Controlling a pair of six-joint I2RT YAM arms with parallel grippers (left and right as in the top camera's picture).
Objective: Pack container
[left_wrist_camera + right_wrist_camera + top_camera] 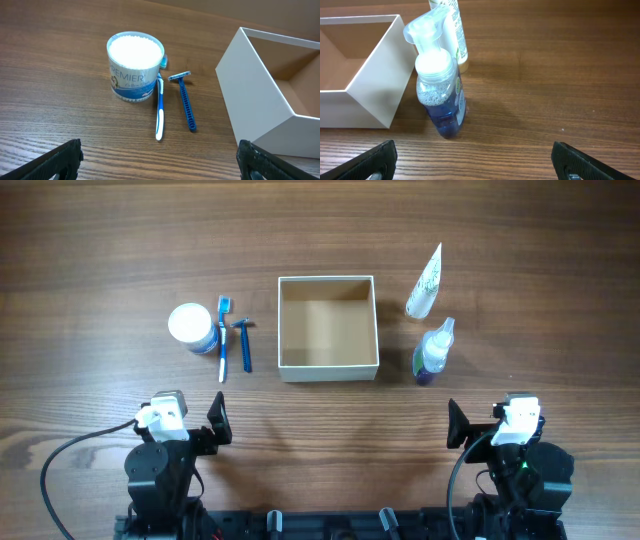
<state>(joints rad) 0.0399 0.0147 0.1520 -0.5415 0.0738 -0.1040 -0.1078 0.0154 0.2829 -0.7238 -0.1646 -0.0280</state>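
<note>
A: Jaws of the left gripper (pixel 160 161) and right gripper (pixel 472 160) are standing spread wide, gripping nothing. Where is the container (pixel 329 369)?
B: Sitting empty mid worktop (pixel 100 260), at 1 o'clock from left, 11 from right. The jar (pixel 190 326), toothbrush (pixel 222 345) and razor (pixel 245 345) are sitting at its 9 o'clock, the pump bottle (pixel 433 352) and tube (pixel 425 282) at 3.
A: Likely split so each side is working its own share.
B: Agreed. Packing is not yet starting.

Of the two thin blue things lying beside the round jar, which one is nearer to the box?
The razor, all blue with a crosswise head; the blue-and-white toothbrush lies between it and the jar.
</note>
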